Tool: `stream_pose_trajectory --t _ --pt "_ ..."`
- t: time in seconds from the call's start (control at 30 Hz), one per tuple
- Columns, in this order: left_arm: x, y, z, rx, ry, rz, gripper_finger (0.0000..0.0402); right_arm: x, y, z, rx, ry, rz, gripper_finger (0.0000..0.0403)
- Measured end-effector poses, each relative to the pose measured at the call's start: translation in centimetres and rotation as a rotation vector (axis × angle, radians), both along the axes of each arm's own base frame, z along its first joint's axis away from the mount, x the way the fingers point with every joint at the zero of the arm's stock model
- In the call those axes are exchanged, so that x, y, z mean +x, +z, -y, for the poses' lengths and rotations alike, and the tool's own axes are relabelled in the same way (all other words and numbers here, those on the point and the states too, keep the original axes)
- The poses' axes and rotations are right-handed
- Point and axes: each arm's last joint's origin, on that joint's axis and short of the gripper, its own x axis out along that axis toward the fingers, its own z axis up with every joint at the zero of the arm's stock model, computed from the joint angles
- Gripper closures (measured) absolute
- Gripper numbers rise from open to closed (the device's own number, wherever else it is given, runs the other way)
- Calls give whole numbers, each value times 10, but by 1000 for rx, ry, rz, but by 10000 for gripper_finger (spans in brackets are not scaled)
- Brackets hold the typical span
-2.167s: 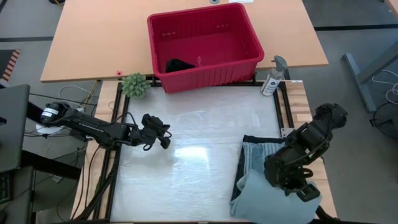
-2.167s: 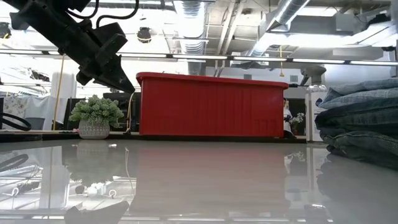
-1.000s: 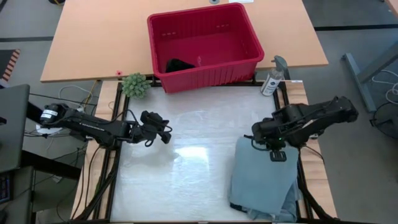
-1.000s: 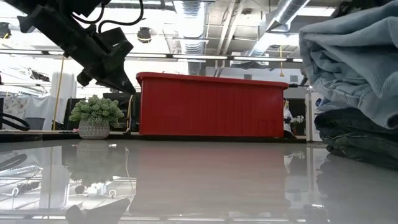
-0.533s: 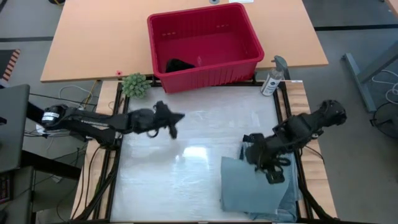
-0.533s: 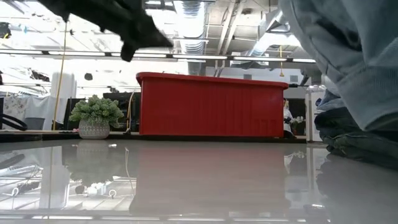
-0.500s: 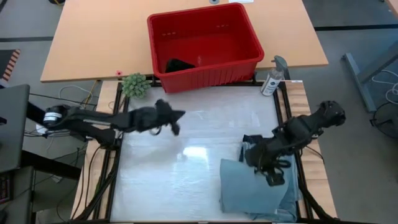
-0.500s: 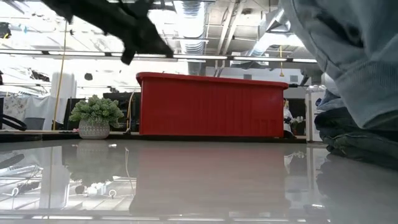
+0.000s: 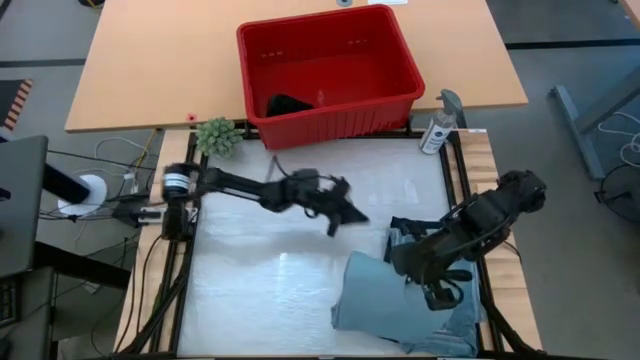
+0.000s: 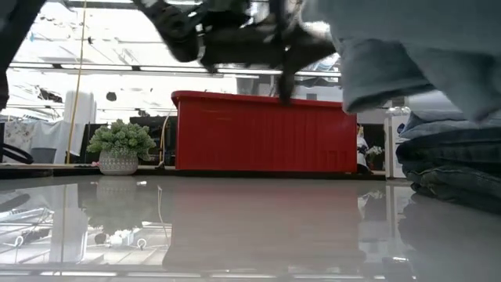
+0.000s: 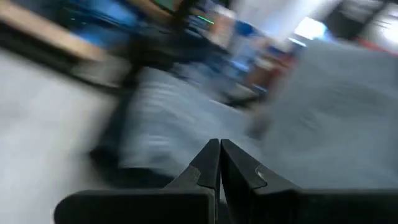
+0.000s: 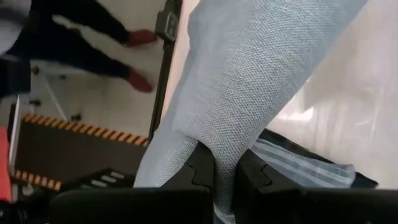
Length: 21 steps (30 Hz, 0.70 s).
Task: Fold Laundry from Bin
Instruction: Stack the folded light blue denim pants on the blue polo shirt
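Glossy white table (image 9: pixel 300 290), woven cloth garment (image 9: pixel 385 300) (matt).

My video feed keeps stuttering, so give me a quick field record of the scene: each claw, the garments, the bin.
left claw: shut, empty, stretched out over the table's middle toward the garments
right claw: shut on light blue garment, at the table's right side
garment pile: under the light blue garment, striped piece showing
bin: red, beyond the work surface, small black item inside
other: potted plant, spray bottle

The glossy white table (image 9: pixel 290 290) carries stacked laundry (image 9: pixel 400 300); the wooden table (image 9: pixel 160 60) carries the bin (image 9: pixel 328 72).
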Motion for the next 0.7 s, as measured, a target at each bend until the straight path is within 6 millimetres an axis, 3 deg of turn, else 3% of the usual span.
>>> stream_pose_trajectory --t 0.17,0.33,0.53,0.7 --pt "46 19 53 3 -341 102 401 -15 12 6 -2 -50 54 357" --pt "72 28 99 -35 -593 87 401 -29 24 17 37 -154 86 357" --pt "82 40 134 -76 -671 111 402 -50 34 37 164 -451 81 357" --pt "81 36 154 -79 -637 97 401 -53 14 40 212 -619 -47 357"
